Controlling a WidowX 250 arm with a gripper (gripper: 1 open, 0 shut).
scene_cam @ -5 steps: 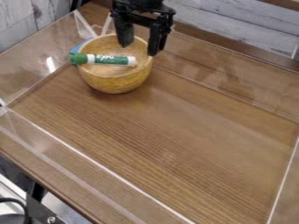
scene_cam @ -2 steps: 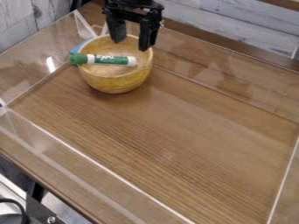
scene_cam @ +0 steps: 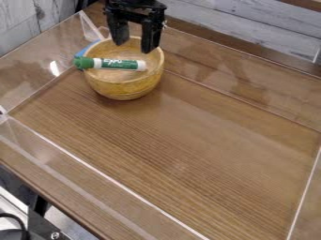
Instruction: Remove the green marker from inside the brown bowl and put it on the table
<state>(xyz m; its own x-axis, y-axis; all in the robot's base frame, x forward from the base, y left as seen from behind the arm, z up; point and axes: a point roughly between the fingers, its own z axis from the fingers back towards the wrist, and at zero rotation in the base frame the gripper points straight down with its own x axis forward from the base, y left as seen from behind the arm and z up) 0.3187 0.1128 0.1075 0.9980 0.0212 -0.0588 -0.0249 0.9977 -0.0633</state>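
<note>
The pincer point(scene_cam: 134, 41) is released, its 2 fingers spread wide. Just below it the green marker point(scene_cam: 109, 63) lies across the brown bowl point(scene_cam: 123, 80). It looks light, stiff, probably slippery; best gripped across the barrel's middle.

Open table point(scene_cam: 189, 141) front/right of brown bowl point(scene_cam: 126, 84); clear rim at edges only.

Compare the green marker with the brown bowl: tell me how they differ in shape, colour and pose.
The green marker is a slim stick, white with green label and cap; the brown bowl is round, wide and light-brown wood. The marker lies flat across the bowl's rim; the bowl sits upright on the table. Neither is gripped.
</note>
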